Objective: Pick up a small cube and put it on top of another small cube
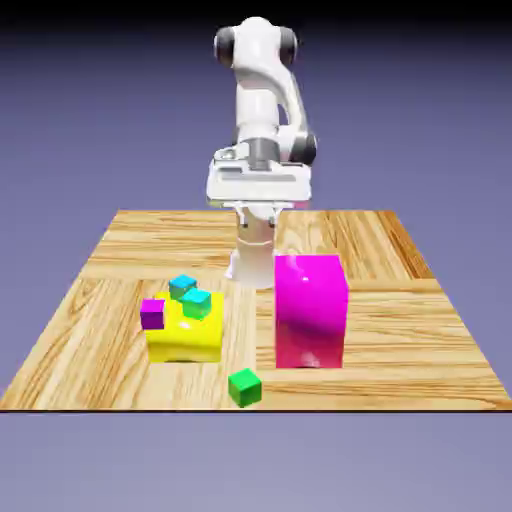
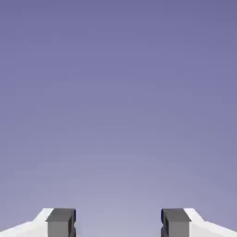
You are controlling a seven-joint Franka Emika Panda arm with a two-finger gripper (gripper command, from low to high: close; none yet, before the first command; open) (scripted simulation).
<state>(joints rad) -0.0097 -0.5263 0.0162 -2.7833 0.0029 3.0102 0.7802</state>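
The small cube [image 1: 245,387], bright green and glossy, lies alone on the wooden table [image 1: 120,250] close to its front edge. My gripper [image 1: 258,210] hangs high over the back of the table, far from that cube. In the hand view the gripper [image 2: 118,224] is open: its two grey fingertips [image 2: 61,222] stand well apart with only the plain blue-violet backdrop between them. No cube shows in the hand view.
A yellow block [image 1: 185,335] sits at the exterior view's left, with a teal-green cube [image 1: 197,303] and a cyan-blue cube [image 1: 182,287] on top and a small purple cube [image 1: 152,314] at its left side. A tall magenta block [image 1: 311,310] stands to its right.
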